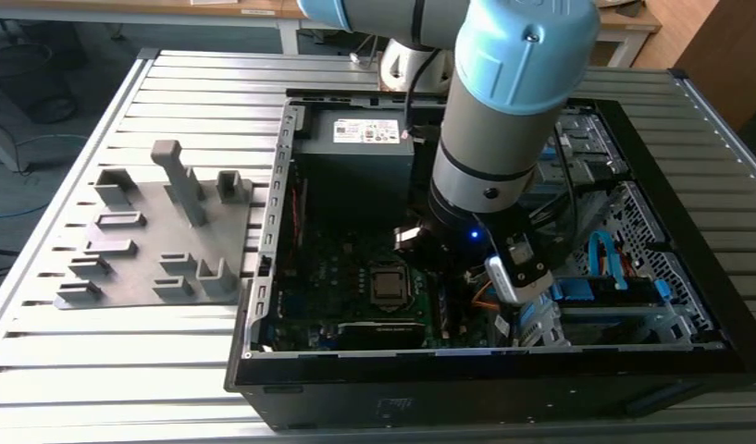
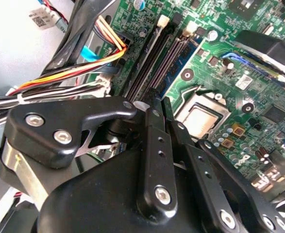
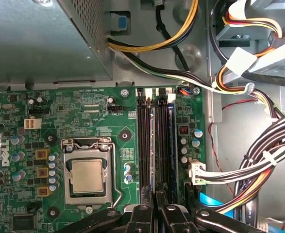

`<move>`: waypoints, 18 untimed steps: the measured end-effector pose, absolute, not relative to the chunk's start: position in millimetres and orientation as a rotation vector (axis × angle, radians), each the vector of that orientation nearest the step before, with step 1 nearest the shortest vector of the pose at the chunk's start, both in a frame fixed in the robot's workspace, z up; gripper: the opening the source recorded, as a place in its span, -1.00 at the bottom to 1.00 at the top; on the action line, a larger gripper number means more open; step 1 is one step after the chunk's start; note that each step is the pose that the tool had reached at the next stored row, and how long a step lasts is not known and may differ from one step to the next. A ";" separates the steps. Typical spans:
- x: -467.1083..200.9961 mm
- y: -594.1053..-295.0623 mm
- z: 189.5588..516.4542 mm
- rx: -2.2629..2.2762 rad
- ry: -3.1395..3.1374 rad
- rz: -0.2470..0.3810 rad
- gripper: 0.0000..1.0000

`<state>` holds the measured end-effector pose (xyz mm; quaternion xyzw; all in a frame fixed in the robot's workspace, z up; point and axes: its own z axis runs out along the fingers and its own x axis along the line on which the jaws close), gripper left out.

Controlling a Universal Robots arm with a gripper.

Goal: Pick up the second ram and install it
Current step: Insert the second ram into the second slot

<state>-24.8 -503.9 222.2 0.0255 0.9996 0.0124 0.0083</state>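
My gripper (image 3: 155, 200) hangs low inside the open computer case (image 1: 477, 370), right over the memory slots (image 3: 144, 141) of the green motherboard (image 3: 74, 111). Its two black fingers stand almost together. The second ram (image 3: 155, 145) appears edge-on as a thin dark strip running from the fingertips along the slots, and the fingers pinch it at its near end. In the second wrist view the gripper (image 2: 158, 101) sits just above the same slots (image 2: 154, 63). I cannot tell how deep the stick sits. In the exterior view the arm (image 1: 501, 139) hides the fingers.
The silver processor socket (image 3: 86, 177) lies beside the slots. On their other side are bundled cables (image 3: 259, 165) and a white connector (image 3: 195, 172). The power supply (image 1: 353, 139) fills the case's far corner. A grey fixture plate (image 1: 155, 240) with blocks lies at the exterior view's left.
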 end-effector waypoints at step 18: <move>-26.6 -496.9 219.9 0.062 3.124 0.037 -0.73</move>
